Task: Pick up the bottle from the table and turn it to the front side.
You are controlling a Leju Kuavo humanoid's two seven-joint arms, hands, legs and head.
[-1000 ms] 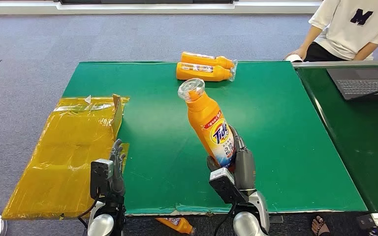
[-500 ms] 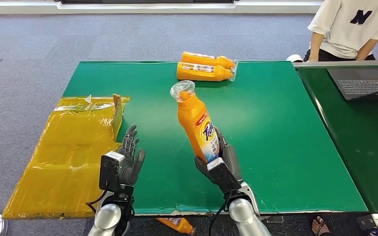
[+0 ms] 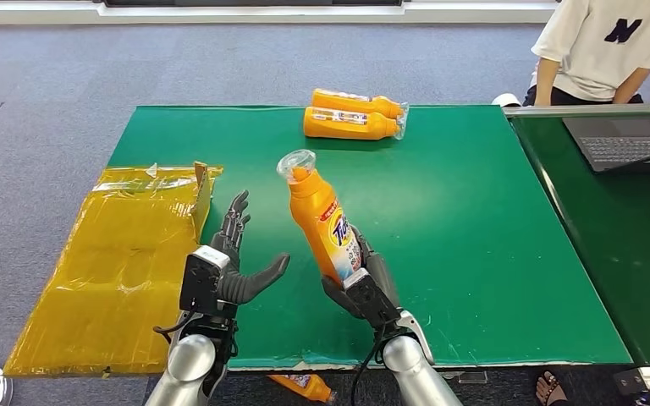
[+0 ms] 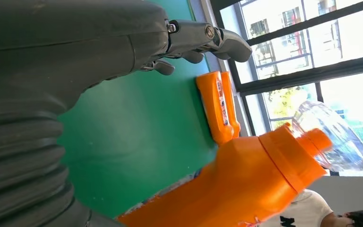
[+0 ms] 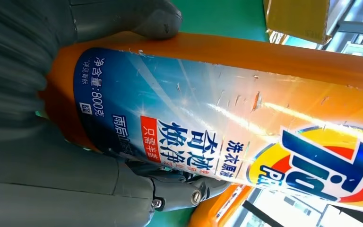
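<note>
Right hand (image 3: 364, 283): closed around the lower body of the orange bottle (image 3: 322, 222), thumb on one side and fingers on the other, as the right wrist view confirms. The bottle is off the table (image 3: 474, 254), held above the middle of its near edge, tilted so that its clear cap (image 3: 295, 163) leans toward the left side and away from the robot. The printed label (image 5: 246, 142) with the brand mark lies on the side turned toward the right hand's wrist camera; in the head view a large part of it, brand mark included, shows on the bottle's front and right flank.

Left hand (image 3: 235, 269): holding nothing, fingers spread, thumb extended toward the bottle, raised over the near left part of the table, near the bottle but apart from it.

Progress: the pick-up appears complete. The turning appears unfinished, since the label does not squarely face the head camera. In my judgement the left hand is placed to receive or steady the bottle for the rotation; no contact between them is visible.

Surroundings: two more orange bottles (image 3: 351, 123) lie side by side at the table's far edge, near the middle. A yellow wrapped sheet (image 3: 110, 262) lies against the table's left edge. A laptop (image 3: 626, 142) sits on the adjoining table at the right, and a person (image 3: 605, 46) stands beyond the far right corner.
</note>
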